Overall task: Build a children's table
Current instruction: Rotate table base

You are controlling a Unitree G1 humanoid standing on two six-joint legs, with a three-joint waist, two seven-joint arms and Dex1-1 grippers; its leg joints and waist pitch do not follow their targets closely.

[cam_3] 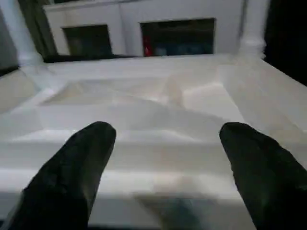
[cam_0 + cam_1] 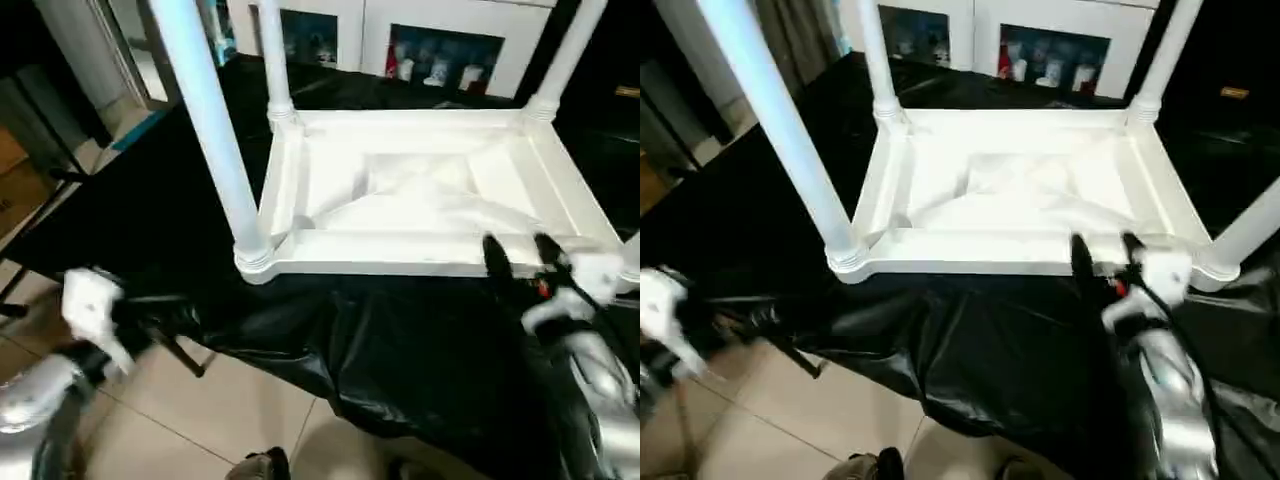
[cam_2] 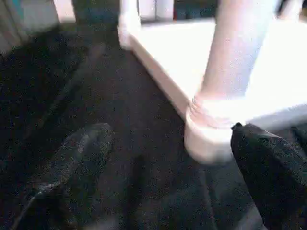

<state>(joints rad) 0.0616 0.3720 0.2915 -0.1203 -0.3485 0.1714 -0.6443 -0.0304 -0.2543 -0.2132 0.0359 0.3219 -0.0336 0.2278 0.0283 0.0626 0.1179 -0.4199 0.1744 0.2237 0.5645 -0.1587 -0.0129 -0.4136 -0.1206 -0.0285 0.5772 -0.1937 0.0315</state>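
The upside-down white plastic children's table (image 2: 430, 200) looks smooth with a soft sheen, same for its round white tube legs (image 2: 205, 110). It sits on a black sheet (image 2: 380, 350) over the counter, glossy and crinkly like plastic film. Floor's smooth beige tile (image 2: 230, 420), and the robot's silver forearms (image 2: 600, 400) look like shiny metal.

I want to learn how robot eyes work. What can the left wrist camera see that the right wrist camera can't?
Left wrist view only: the near left round white plastic tube leg standing in its round corner socket, and the black cloth spread beside the table.

Right wrist view only: the ribbed underside of the white rectangular plastic tabletop seen from the front, and the white cabinet with glass doors behind it.

Both: two black fingers spread apart with nothing between them, left gripper and right gripper, and part of the upside-down table.
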